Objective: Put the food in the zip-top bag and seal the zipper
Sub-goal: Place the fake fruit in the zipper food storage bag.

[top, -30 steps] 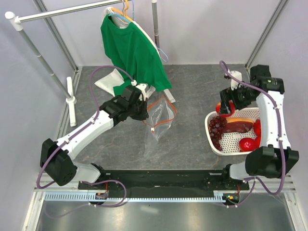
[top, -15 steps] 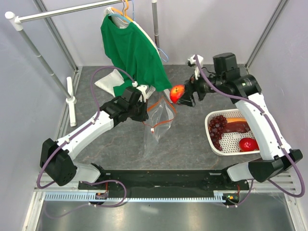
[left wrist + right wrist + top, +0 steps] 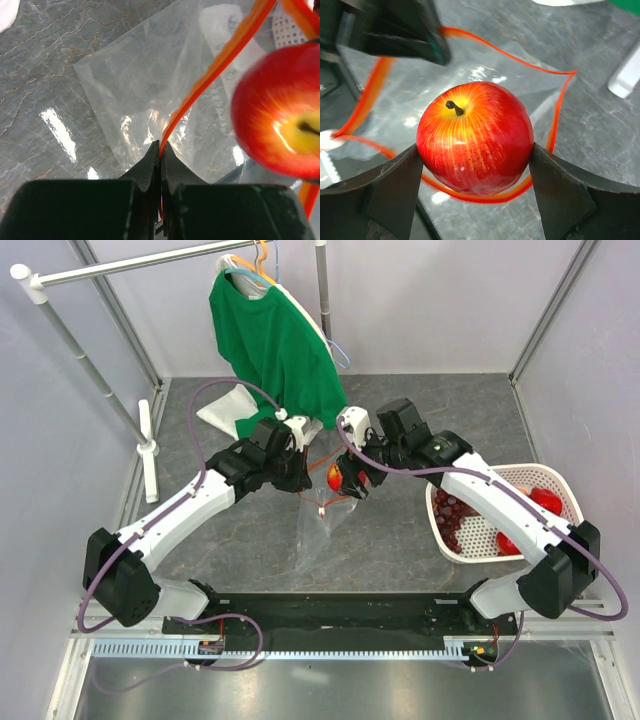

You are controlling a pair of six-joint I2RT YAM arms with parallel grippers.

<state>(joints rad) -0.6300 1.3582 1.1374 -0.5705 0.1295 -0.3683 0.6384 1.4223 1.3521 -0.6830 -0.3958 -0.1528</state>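
Observation:
My left gripper (image 3: 300, 472) (image 3: 160, 147) is shut on the orange-red zipper (image 3: 210, 80) and holds the clear zip-top bag (image 3: 318, 525) up by its rim. The rim forms an open loop (image 3: 555, 125), and the bag hangs down to the table. A red and yellow apple (image 3: 475, 145) (image 3: 336, 478), stem up, is gripped between the fingers of my right gripper (image 3: 475, 146) right over the bag's mouth. More food lies in the white basket (image 3: 470, 555): a dark grape bunch (image 3: 452, 510) and red fruits (image 3: 545, 498).
A green shirt (image 3: 275, 340) hangs on a hanger from the rail at the back. A white cloth bundle (image 3: 228, 410) lies behind my left arm. Metal frame poles (image 3: 95, 370) stand at the left and back. The basket stands at the right.
My right arm has carried the apple from the basket leftward across the table to the bag's mouth. The left gripper has stayed put with the zipper in it.

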